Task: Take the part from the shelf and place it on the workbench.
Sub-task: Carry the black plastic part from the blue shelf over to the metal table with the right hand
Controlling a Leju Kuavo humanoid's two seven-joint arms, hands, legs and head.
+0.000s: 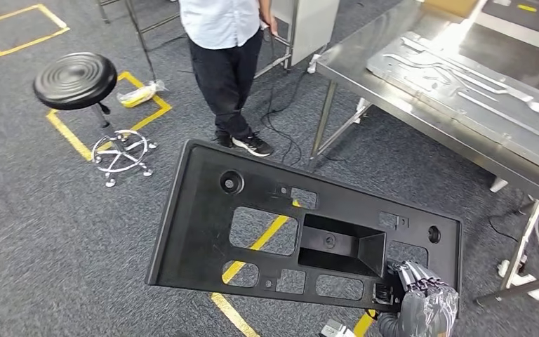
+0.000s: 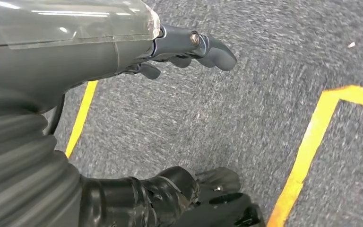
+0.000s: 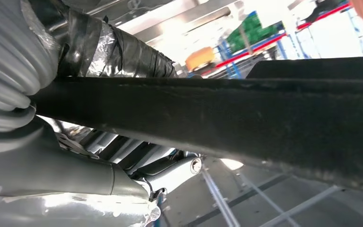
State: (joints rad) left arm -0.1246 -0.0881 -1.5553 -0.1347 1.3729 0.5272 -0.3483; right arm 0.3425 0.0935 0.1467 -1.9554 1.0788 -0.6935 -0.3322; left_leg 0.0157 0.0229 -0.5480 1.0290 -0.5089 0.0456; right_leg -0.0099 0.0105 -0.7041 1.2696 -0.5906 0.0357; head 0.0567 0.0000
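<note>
The right hand (image 1: 421, 291) comes in low at the robot's right, its grey ribbed wrist cover below and its fingers (image 1: 413, 274) closed over the near edge of the black part (image 1: 253, 210), gripping it by one corner. In the right wrist view the thumb (image 3: 123, 52) lies on one face of the part's edge and the fingers on the other. The left hand (image 2: 179, 52) hangs toward the floor, holding nothing, its fingers (image 2: 217, 49) loosely extended and apart from the thumb (image 2: 170, 194).
</note>
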